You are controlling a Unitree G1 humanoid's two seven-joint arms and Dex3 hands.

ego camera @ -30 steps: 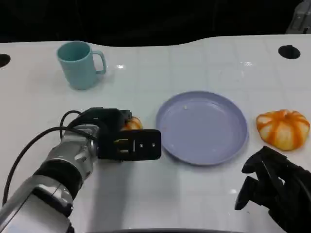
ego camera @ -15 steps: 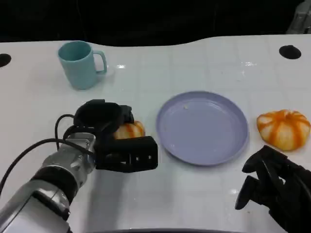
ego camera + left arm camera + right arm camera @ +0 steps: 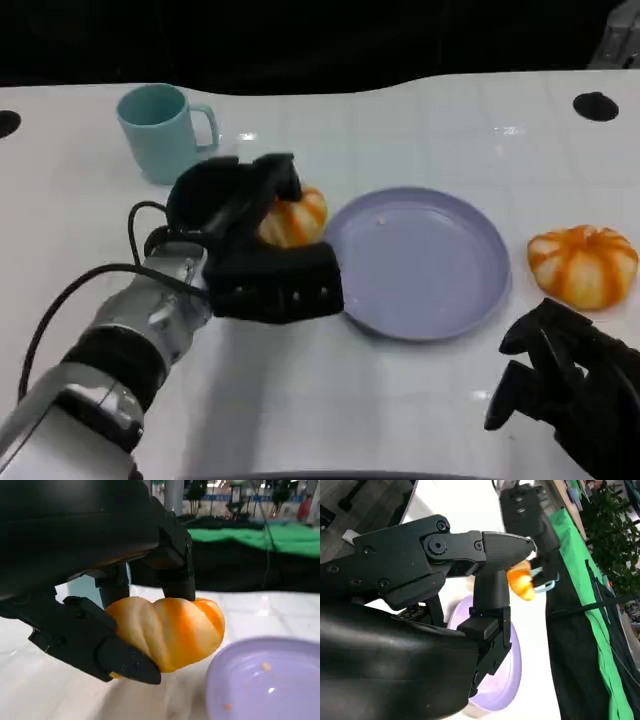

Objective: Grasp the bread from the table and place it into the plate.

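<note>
Left hand (image 3: 262, 262) raised above the white counter (image 3: 420, 120), gripping the bread (image 3: 291, 217), an orange-and-white striped roll. Fingers (image 3: 90, 642) clamped on the roll from below and above, seen close in the left wrist view with the bread (image 3: 167, 630) pinched between them and clear of the counter. Bread just left of the plate (image 3: 420, 262), beside its far-left rim, not yet over the dish itself. Plate lavender, shallow, lying flat at the middle of the counter, with a few tiny crumbs on its inner surface. Same plate (image 3: 265, 680) at the lower right of the left wrist view, below and beside the held roll.

Right hand (image 3: 565, 385) low at the counter's near-right edge, holding nothing; fingers (image 3: 525, 335) curled partly inward yet apart from one another. Same fingers (image 3: 470, 550) stretched out across the right wrist view, with the plate (image 3: 512, 665) behind them and the held bread (image 3: 521, 580) farther off.

Second striped bun (image 3: 583, 262) resting on the counter to the right of the plate, near it but apart. Teal mug (image 3: 160, 130) upright at the far left, handle turned toward the plate, close to the left hand. Round dark hole (image 3: 596, 106) in the counter at the far right.
</note>
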